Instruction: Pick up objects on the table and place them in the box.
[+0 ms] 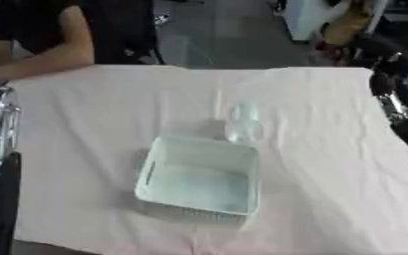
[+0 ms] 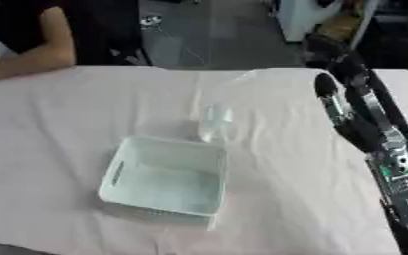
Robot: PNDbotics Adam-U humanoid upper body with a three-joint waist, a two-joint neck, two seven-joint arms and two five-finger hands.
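Pale open box (image 1: 199,179) mid-table, clear bottle (image 1: 243,122) just behind

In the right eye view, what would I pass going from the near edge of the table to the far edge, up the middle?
Pale green plastic basket-style box → clear plastic bottle lying just behind it → bare pinkish tablecloth up to the far edge.

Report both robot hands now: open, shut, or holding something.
Left robot hand: not in view; only arm parts show at the left edge.
Right robot hand: at the table's right side, holding nothing that shows; open or shut cannot be told.
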